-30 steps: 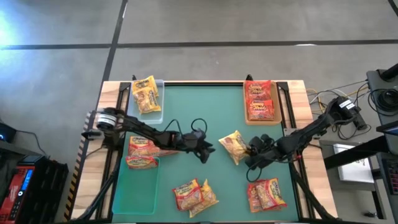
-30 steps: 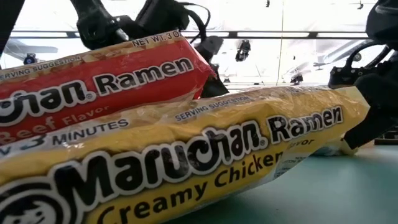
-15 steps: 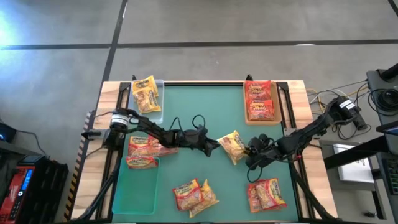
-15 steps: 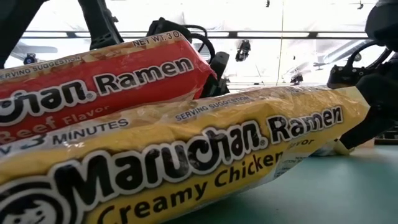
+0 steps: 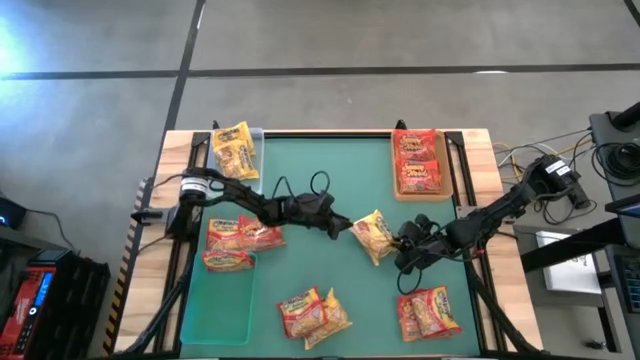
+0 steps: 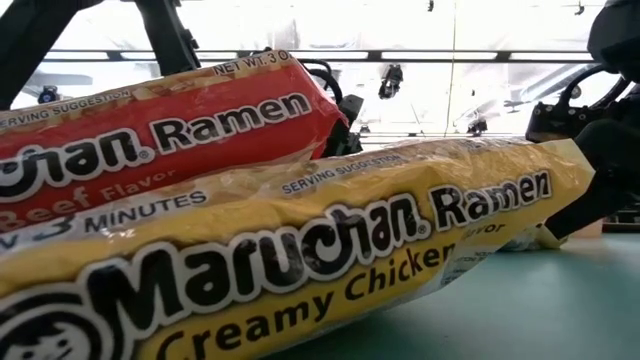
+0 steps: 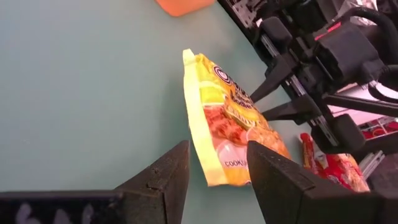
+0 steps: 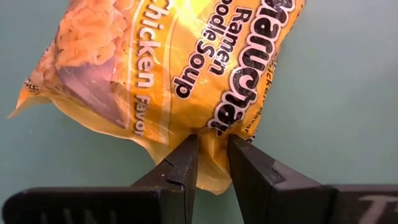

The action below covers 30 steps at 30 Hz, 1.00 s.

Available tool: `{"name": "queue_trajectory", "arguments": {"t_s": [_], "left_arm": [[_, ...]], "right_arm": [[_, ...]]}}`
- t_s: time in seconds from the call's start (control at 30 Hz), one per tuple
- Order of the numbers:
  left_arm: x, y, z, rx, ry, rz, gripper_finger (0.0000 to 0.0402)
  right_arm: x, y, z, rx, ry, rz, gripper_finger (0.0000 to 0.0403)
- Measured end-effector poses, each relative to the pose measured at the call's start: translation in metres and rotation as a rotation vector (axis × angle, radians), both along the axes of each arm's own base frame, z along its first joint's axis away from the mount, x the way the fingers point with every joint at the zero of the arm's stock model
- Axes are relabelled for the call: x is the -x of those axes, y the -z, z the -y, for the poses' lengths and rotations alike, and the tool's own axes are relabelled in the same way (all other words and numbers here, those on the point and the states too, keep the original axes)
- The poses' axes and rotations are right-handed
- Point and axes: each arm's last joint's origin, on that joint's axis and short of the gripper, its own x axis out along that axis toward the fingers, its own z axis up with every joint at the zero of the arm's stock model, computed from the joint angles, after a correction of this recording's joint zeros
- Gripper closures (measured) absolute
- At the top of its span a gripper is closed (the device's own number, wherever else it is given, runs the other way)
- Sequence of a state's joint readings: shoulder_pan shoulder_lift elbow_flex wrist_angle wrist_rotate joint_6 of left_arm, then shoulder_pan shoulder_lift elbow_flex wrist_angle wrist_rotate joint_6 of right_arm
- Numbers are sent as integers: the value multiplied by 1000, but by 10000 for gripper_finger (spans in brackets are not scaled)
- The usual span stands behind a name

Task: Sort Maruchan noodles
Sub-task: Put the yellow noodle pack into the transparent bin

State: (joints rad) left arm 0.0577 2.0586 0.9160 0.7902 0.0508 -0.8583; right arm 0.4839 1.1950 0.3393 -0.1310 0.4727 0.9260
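A yellow Maruchan packet [image 5: 374, 236] sits tilted at the middle of the green mat, with my right gripper [image 5: 405, 246] shut on its right end. My left gripper [image 5: 345, 228] is open at the packet's left end. In the left wrist view its fingers [image 7: 177, 165] stand on either side of the packet's sealed free end [image 7: 208, 163], and no touch shows. Other packets lie sorted: yellow ones in the clear tray [image 5: 237, 152], red ones in the tan tray [image 5: 418, 162], red-orange ones on the green tray [image 5: 229, 246]. My right gripper pinches the yellow packet's crimped end edge [image 8: 210, 138] between its two fingers, coming slanting down from the table's right side. The packet reaches away from the fingers toward the left gripper, tipped up on its long edge. Whether its lower edge rests on the mat I cannot tell.
Loose packets lie near the front edge: a red and a yellow one [image 5: 313, 312] and red ones [image 5: 430, 312] at the front right. The low view is filled by a yellow packet [image 6: 300, 260] and a red one [image 6: 170, 130]. Cables lie beyond the table's right edge.
My left gripper has swung toward the table's right and a little toward the far edge, sinking slightly and rolling, and now stands at the yellow packet's left end. Its fingers stay open. The right gripper keeps its place with the packet.
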Motion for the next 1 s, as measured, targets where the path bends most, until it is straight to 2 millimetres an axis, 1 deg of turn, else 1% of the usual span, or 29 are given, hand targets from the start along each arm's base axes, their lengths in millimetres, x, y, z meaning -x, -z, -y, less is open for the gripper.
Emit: {"name": "queue_trajectory", "arguments": {"t_s": [0.1,0.2,0.47,0.83,1.0], "left_arm": [[-2,-2,-1,22,5,6,251],[-4,-1,0,48,22,-34,238],[-3,1,2,97,39,-56,212],[-3,2,1,186,-5,-78,210],[-1,5,1,194,-6,-129,209]], "right_arm": [[0,0,0,14,3,7,323],[-1,-1,2,24,10,14,323],[-6,-1,12,58,22,7,323],[-15,-5,19,81,4,52,323],[-15,-5,21,86,5,46,323]]}}
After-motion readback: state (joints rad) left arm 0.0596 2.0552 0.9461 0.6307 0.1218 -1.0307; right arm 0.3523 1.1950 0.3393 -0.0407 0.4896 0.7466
